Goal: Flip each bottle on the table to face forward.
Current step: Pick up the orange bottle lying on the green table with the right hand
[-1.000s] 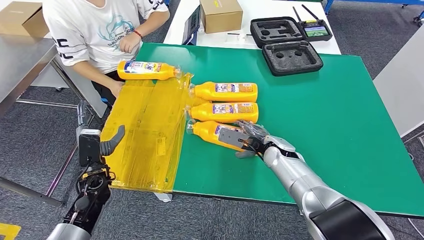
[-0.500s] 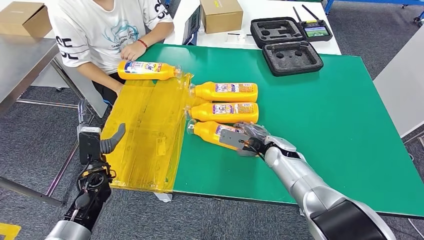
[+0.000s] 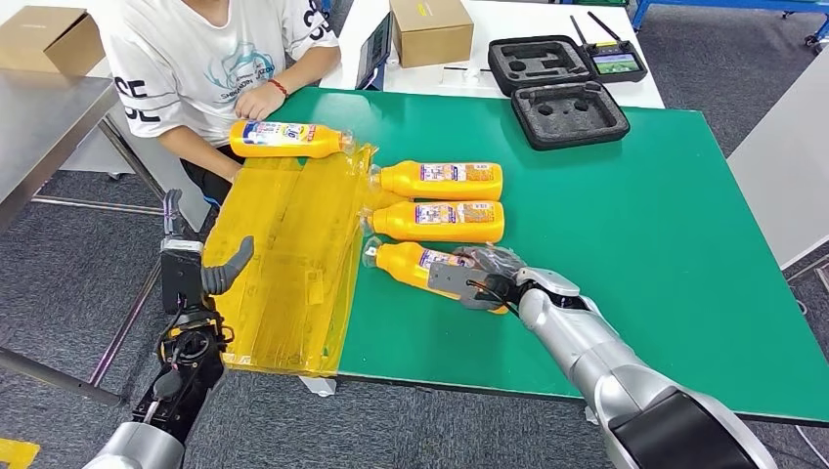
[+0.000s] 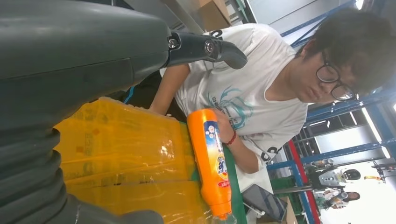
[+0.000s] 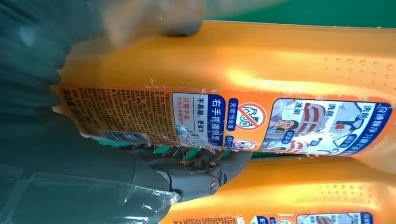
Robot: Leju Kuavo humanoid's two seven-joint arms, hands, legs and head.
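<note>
- Your right hand (image 3: 481, 277) sits low centre of the head view, wrapped over the base end of the nearest bottle (image 3: 415, 260); fingers curl around the body, so it grips that bottle.
- Nearest bottle's long axis runs left to right across the frame, slightly tilted, cap pointing left toward the yellow film sheet (image 3: 283, 264), base under your hand.
- Right wrist view: the label (image 5: 224, 119) with printed text and barcode faces the camera, fingers (image 5: 196, 175) pressed at its edge. Looks like the back label, though you cannot be sure.
- Judgement: the flip is a roll about that long axis, so the wrist turn should follow the left-right line, not lift an end.
- Two more bottles lie parallel just above it in the frame: middle bottle (image 3: 437, 221), upper bottle (image 3: 440, 180). The middle one is just beside the held one; watch for a knock.
- Fourth bottle (image 3: 285, 138) lies at upper left by the person's hand (image 3: 257, 100), nearer your left arm.
- Left hand (image 3: 200, 278), lower left, holds nothing, thumb apart, off the table edge.
</note>
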